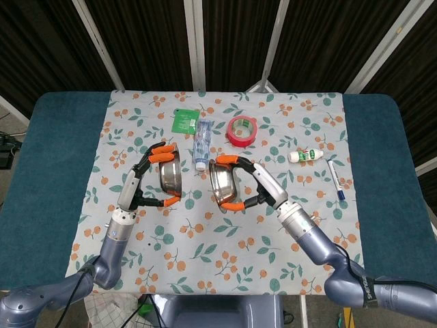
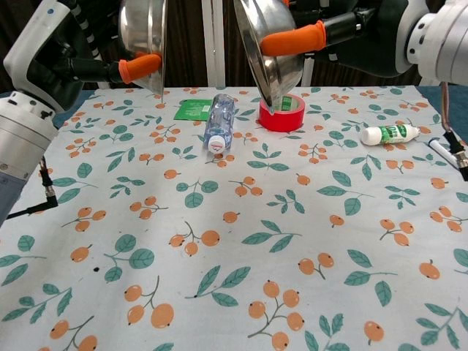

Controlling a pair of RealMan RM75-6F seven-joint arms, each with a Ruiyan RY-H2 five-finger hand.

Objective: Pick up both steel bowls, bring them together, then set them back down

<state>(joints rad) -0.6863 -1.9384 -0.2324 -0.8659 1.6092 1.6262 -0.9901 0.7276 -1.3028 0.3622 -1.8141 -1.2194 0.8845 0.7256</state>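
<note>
Two steel bowls hang tipped on edge above the floral cloth, a gap between them. My left hand (image 1: pixel 145 179) grips the left bowl (image 1: pixel 169 176), orange fingertips over its rim; the same bowl (image 2: pixel 144 33) fills the chest view's upper left. My right hand (image 1: pixel 254 184) holds the right bowl (image 1: pixel 220 184), its opening facing left. In the chest view that bowl (image 2: pixel 268 48) tilts above the red tape, with my right hand (image 2: pixel 333 29) beside it.
A clear bottle (image 1: pixel 201 145) lies between the bowls' far side, with a green packet (image 1: pixel 184 121) and red tape roll (image 1: pixel 241 129) beyond. A small white bottle (image 1: pixel 306 156) and a pen (image 1: pixel 336 180) lie at the right. The tablecloth (image 1: pixel 225 232) spreads below.
</note>
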